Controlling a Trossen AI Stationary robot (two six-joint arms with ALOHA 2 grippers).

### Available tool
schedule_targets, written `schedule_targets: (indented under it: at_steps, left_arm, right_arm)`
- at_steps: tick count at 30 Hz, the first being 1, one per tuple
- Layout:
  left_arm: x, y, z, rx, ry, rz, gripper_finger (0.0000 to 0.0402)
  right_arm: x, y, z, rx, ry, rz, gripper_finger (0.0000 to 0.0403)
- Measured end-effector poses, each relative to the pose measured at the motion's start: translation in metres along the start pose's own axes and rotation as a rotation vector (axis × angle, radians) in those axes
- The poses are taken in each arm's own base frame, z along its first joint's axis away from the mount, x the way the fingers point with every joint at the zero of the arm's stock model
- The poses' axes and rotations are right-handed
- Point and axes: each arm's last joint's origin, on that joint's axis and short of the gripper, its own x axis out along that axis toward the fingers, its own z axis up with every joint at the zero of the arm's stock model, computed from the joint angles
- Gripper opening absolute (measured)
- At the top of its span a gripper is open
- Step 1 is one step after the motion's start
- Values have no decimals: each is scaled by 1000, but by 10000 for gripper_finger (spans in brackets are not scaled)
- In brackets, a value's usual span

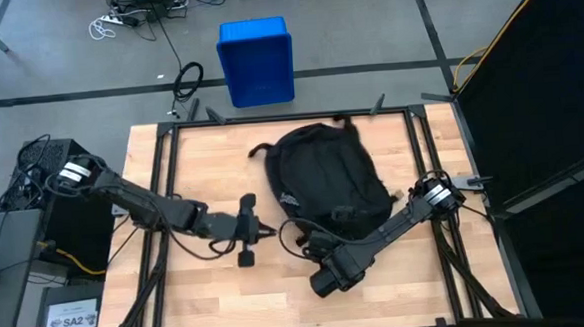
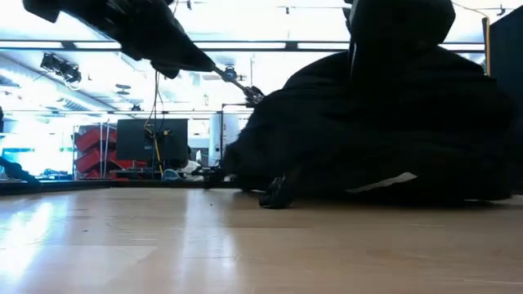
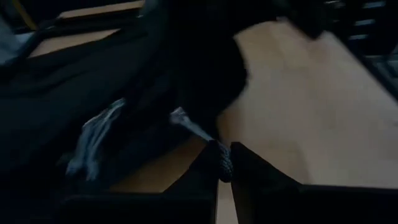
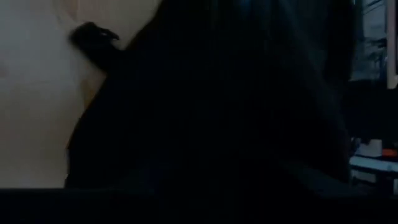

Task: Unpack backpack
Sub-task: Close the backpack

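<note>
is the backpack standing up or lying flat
Lying flat: the backpack spreads across the table from above, straps trailing on the wood.

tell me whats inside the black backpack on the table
Nothing inside shows. The large black fabric backpack lies flat on the wooden table; only its outer fabric, straps and white strips are visible. Its contents are covered.

A blue plastic bin (image 1: 257, 60) stands on the grey floor (image 1: 365, 29) beyond the wooden tabletop (image 1: 202, 168), with loose cables (image 1: 188, 81) just beside it.
</note>
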Motion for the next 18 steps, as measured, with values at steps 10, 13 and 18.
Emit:
schedule_targets:
  at_steps: [10,13,18]
  left_arm:
    - [26,-28,1,68,38,-47,0]
    - [37,-26,0,96,61,-37,0]
    - [54,-16,5,105,44,-31,0]
  right_arm:
    - [17,-12,20,-2,-41,11,159]
    - [18,-10,26,-11,-70,48,158]
    - [18,-10,26,-75,-63,52,159]
